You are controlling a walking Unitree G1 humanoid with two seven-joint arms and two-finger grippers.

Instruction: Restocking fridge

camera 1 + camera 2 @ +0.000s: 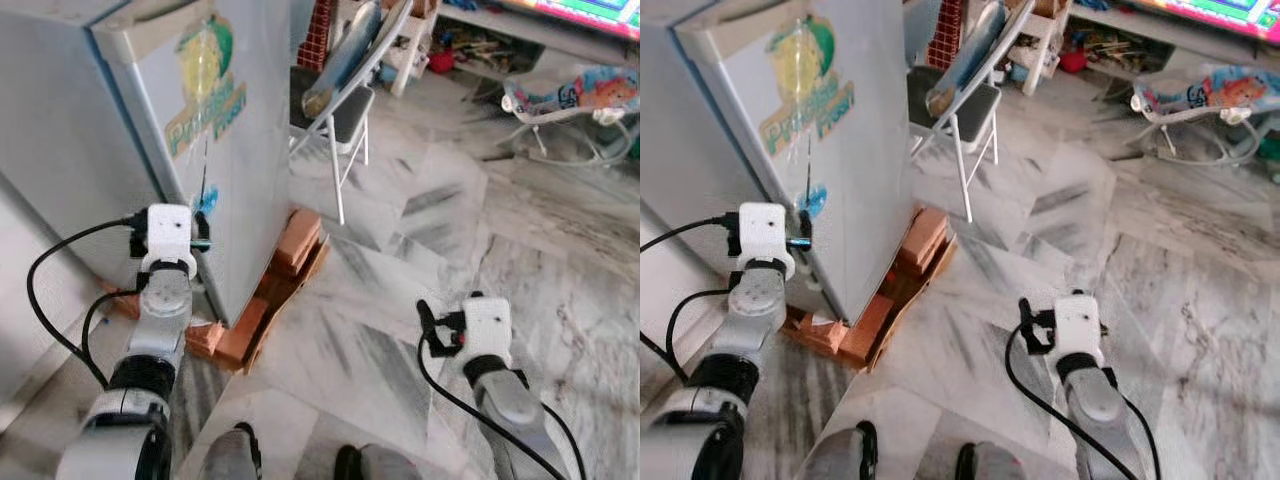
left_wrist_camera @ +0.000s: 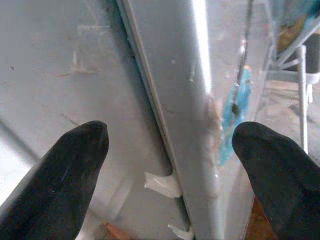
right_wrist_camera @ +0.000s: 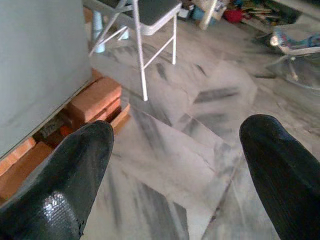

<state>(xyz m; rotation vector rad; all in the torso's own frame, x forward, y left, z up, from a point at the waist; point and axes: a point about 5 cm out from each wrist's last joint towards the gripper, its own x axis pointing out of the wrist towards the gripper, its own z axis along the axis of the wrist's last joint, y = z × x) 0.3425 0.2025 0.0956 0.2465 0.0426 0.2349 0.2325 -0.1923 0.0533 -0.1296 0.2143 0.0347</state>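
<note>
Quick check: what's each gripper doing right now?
Left gripper: open, empty, at the fridge door edge.
Right gripper: open, empty, over the floor.

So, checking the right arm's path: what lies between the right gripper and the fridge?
Bare marble floor separates the right gripper from the fridge, with the bricks under the fridge at the far edge, as the left eye view shows.

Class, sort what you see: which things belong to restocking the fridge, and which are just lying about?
Job: fridge, shut, on bricks; left gripper, open at the door's edge.
Lying about: folding chair, baby bouncer, toys; right gripper idle, open.
</note>
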